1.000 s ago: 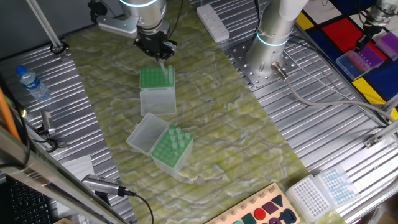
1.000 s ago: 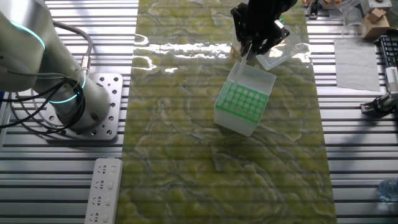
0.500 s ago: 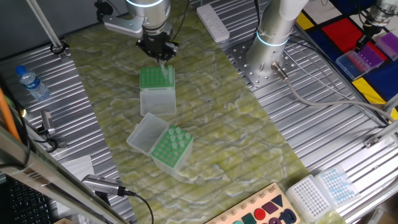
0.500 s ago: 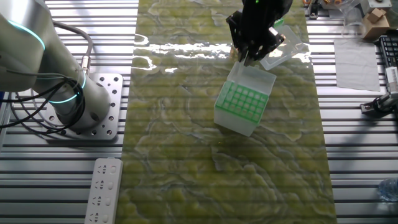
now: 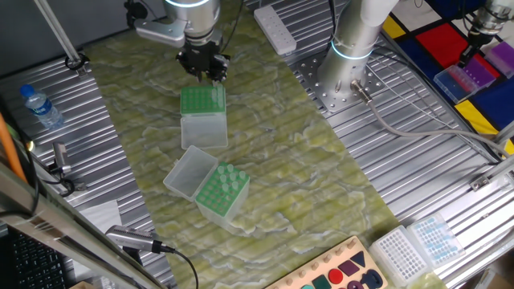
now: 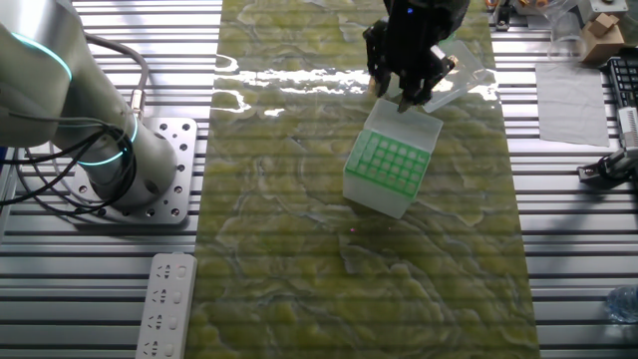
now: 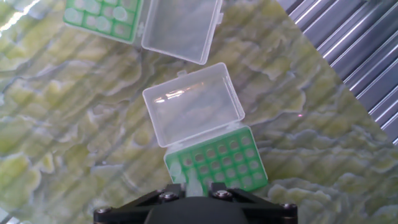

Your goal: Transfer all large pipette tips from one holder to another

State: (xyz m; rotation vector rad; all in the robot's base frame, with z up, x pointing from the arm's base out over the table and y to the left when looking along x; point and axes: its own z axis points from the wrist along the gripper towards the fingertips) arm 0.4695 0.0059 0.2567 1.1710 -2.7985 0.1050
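One pipette tip (image 7: 194,186) sits clamped in the claw (image 5: 206,74) above the rack's (image 5: 201,102) far edge.

Two green tip holders on the mat: one (image 5: 201,108) upper centre of one fixed view, one (image 5: 221,191) mid-frame, each with one clear hinged lid. One gripper (image 5: 202,72). One pipette tip (image 7: 194,185) at the hand view's bottom edge; the rest too small to count. One water bottle (image 5: 40,106), left. One power strip (image 5: 275,29), top.
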